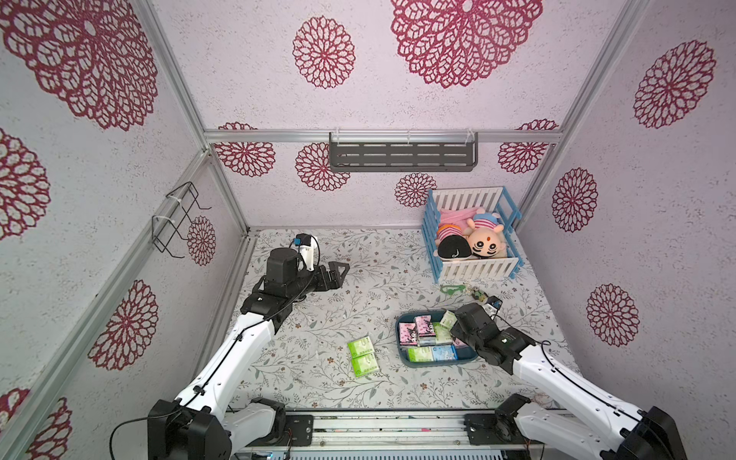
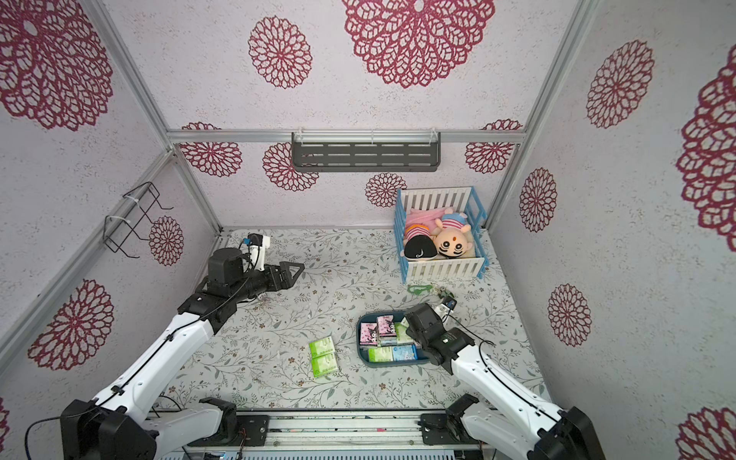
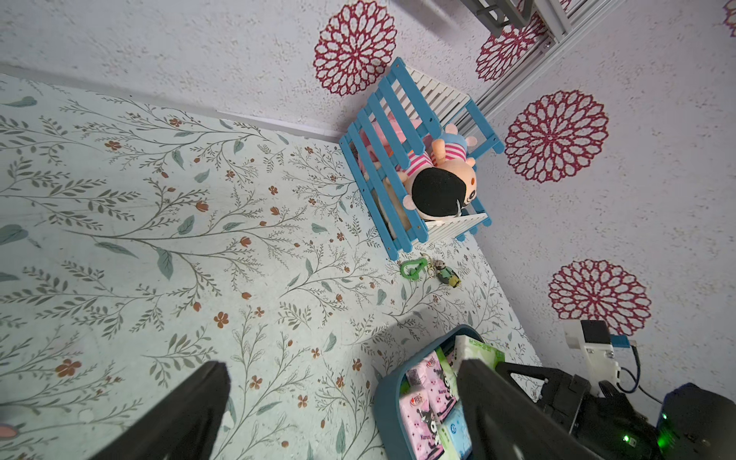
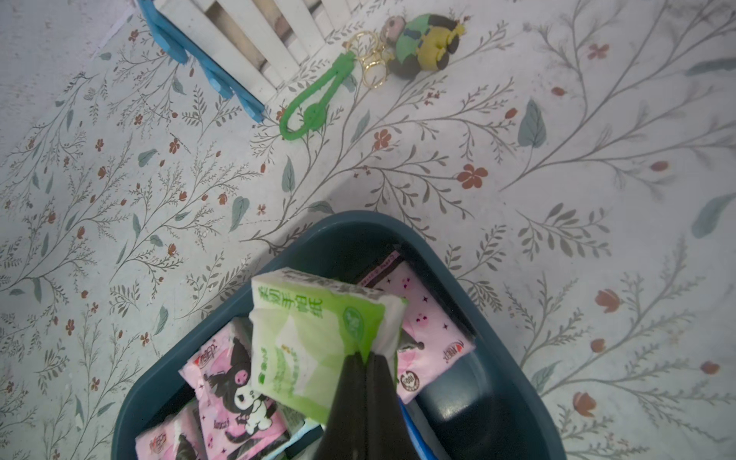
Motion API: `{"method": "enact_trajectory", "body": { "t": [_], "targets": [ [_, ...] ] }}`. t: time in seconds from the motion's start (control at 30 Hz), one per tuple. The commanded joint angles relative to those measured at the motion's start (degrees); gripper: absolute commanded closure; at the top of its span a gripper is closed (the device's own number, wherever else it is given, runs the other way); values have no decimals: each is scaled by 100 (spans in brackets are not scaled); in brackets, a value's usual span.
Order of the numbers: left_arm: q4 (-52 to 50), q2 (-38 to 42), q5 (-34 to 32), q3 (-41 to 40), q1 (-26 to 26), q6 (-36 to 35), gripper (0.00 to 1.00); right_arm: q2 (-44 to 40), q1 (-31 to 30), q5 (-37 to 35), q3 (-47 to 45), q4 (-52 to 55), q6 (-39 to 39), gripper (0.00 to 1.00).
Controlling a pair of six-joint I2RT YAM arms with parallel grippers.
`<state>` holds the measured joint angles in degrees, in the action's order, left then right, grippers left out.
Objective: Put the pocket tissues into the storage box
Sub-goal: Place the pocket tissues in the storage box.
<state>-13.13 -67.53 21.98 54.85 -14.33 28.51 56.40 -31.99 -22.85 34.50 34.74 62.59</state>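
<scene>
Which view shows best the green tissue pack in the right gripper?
The right wrist view: the green pack is close, pinched by the right gripper over the storage box. Both top views show it small; the left wrist view, partly hidden.

Right wrist: right fingers (image 4: 346,398) and storage box (image 4: 350,225) run off the frame edge; the pinched green pack (image 4: 314,338) hides packs under it; crib (image 4: 247,36) mostly out of frame. In both top views the right arm (image 1: 494,338) covers those fingers and part of the box. Left wrist: left fingers (image 3: 179,414) cropped, one blocks part of the box. Keychain figure (image 1: 480,295) too small to make out from above.
</scene>
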Motion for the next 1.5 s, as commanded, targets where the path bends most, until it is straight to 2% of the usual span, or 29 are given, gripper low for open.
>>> {"method": "enact_trajectory", "body": {
  "t": [0.0, 0.37, 0.5, 0.6, 0.73, 0.9, 1.07, 1.2, 1.37, 1.47],
  "targets": [
    [112, 20, -54, -62, -31, 4, 3, -42, 13, 12, -142, -579, 435, 100],
    [-105, 194, -308, -106, -18, -210, 3, 477, 17, 418, -257, -1538, 461, 100],
    [-179, 227, -317, -132, -18, -222, 3, 374, 13, 579, -371, -1685, 338, 72],
    [-196, 244, -351, -143, -11, -266, 3, 327, 14, 732, -426, -1778, 240, 66],
    [-187, 216, -422, -107, -9, -292, 3, 245, 13, 741, -418, -1613, 188, 63],
    [-150, 85, -436, -35, -11, -259, 3, 49, 29, 674, -551, -1542, 210, 67],
    [-244, -43, -475, 34, -2, -329, 3, 23, 21, 611, -706, -1510, 280, 79],
    [-318, -24, -523, 37, -6, -372, 3, -99, 34, 265, -584, -1235, 144, 80],
    [-314, -37, -543, 33, 26, -376, 3, -50, 61, 381, -512, -1227, -235, 92],
    [-317, -60, -567, 17, 28, -388, 3, -207, 61, 496, -769, -1355, -143, 100]
  ]
}}
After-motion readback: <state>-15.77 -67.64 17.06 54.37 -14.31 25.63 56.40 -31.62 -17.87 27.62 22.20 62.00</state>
